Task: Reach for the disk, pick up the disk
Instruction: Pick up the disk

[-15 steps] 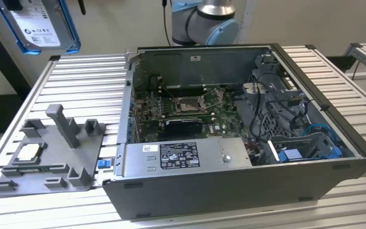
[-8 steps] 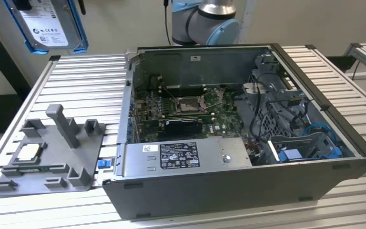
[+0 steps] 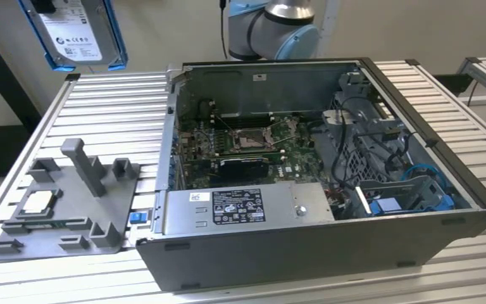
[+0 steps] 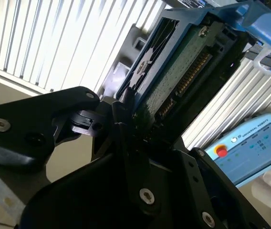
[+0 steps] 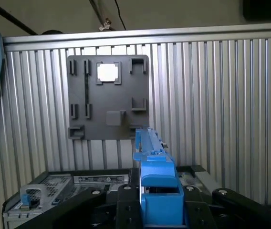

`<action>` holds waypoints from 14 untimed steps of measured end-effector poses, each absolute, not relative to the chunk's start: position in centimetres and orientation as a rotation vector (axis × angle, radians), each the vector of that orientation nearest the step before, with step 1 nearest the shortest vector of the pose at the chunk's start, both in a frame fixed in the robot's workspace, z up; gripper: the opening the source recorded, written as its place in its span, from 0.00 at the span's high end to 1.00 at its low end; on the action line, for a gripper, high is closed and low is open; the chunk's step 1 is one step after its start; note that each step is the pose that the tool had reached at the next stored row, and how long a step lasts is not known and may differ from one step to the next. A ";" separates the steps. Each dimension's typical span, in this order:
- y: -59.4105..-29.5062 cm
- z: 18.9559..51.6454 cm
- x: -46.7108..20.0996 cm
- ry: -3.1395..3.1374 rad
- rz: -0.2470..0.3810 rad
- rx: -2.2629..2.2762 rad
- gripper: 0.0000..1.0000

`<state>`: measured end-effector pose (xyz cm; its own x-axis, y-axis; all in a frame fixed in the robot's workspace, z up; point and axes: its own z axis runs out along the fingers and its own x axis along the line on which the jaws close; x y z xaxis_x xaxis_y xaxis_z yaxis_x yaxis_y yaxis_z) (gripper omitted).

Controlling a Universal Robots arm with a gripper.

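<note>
Up at eleven o'clock from the case [image 3: 311, 256], my gripper [image 4: 128, 117] clamps the disk [image 3: 78, 31]; pick-up looks done, carrying needs a firm hold.

You have the disk [image 3: 78, 31] clamped in the gripper [image 5: 159, 198], high above the table [image 3: 116, 107] and apart from everything on it. The ribbed top beneath it lies bare. Closer to the exterior camera stands the grey fixture [image 3: 66, 209], its tall post [image 3: 87, 166] and short pegs upright. On the exterior view's right the open computer case [image 3: 311, 253] walls you off, with the arm's base [image 3: 268, 28] behind it
</note>
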<state>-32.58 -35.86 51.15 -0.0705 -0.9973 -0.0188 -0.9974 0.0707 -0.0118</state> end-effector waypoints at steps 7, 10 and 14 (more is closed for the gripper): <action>-35.9 51.1 -31.2 2.282 0.007 -2.127 1.00; -35.9 51.2 -30.6 2.282 0.007 -2.127 1.00; -35.9 51.2 -29.9 2.283 0.007 -2.127 1.00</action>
